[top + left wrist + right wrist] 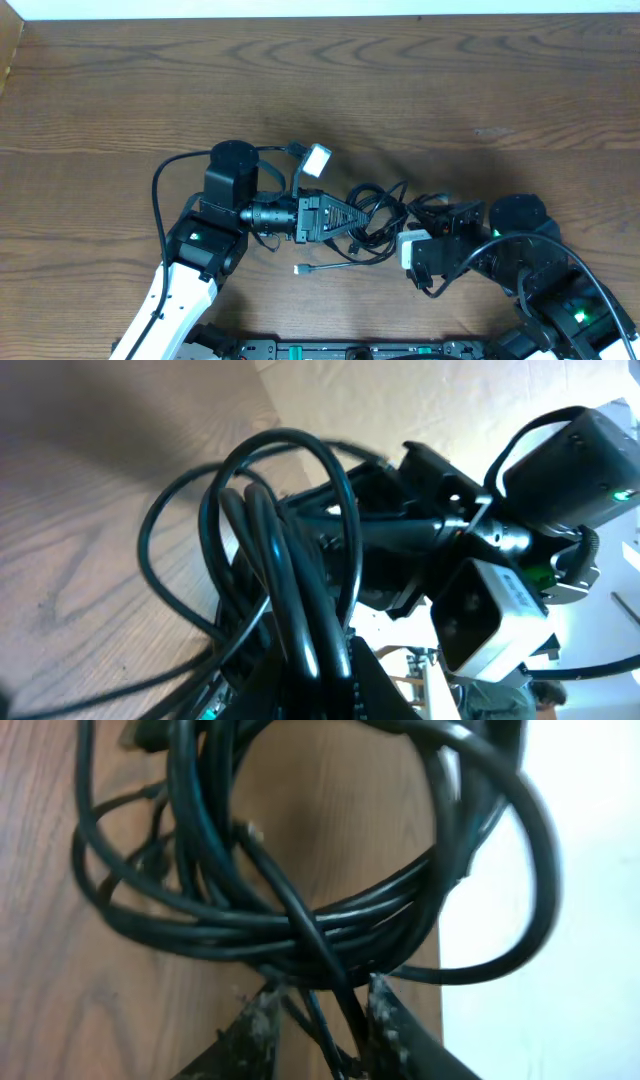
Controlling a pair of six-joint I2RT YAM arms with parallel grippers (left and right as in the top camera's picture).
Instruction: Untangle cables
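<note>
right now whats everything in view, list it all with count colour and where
table: one, brown wood, under everything
cables: one tangle, strands too knotted to count, black, mid-table between the two grippers
plug: one, pale tip on a loose black cable end, hanging in the air beside the tangle, near the left gripper
left arm: one, white and black, reaching in from the left
right arm: one, black, reaching in from the right
left gripper: one, black, shut on the cables at the tangle's left side
right gripper: one, black, fingers apart with cable strands running between them
</note>
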